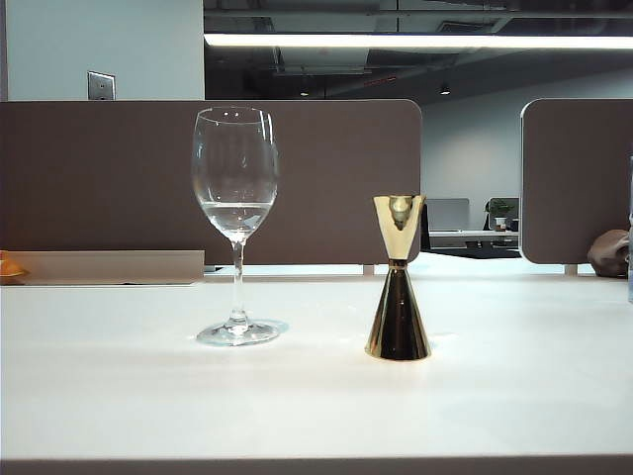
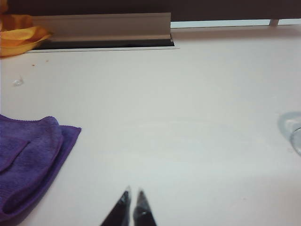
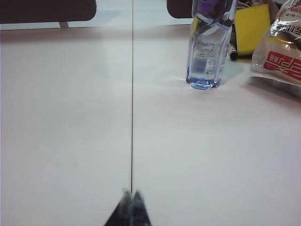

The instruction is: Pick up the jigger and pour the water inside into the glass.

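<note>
Gold mirror-shiny hourglass jigger [image 1: 398,282] stands upright on the white tabletop [image 1: 316,406], just right of the tall clear stemmed wine glass [image 1: 235,223], not touching. Left pincer [image 2: 133,195] looks nearly clenched, gripping nothing, near a purple cloth [image 2: 28,160]. Right pincer [image 3: 131,195] is clenched empty, well short of a plastic bottle [image 3: 209,44].
</note>
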